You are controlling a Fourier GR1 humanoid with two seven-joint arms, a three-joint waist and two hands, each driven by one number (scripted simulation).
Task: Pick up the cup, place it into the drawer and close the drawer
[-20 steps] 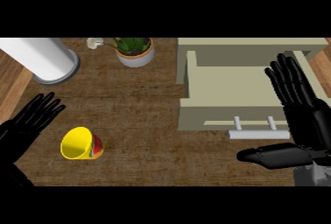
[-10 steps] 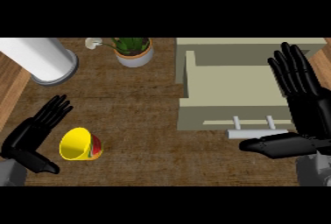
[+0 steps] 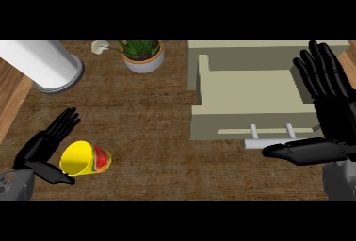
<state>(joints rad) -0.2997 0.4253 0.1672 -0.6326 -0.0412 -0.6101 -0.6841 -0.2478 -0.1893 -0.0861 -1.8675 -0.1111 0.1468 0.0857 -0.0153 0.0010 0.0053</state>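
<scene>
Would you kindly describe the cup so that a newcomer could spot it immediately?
Start at the white cylinder at the brown counter's far left and come straight towards the near edge. There, beside the open left hand, stands the cup upright: bright yellow with a red-and-green patch, the only yellow thing here.

Head view. The left hand (image 3: 43, 149) is matte black throughout, with long, slender, segmented fingers (image 3: 64, 123) and a shorter, thicker thumb; faint highlights mark the finger segments. Its grey forearm (image 3: 15, 186) shows at the lower left corner as a rounded casing bearing a small, dark, screw-like mark. The right hand (image 3: 332, 103) is likewise black, with a broad palm, tapering segmented fingers and a stout, blunt-ended thumb (image 3: 299, 151). Its forearm (image 3: 339, 181) is a plain, smooth grey cylinder. No cables or lettering are visible.
</scene>
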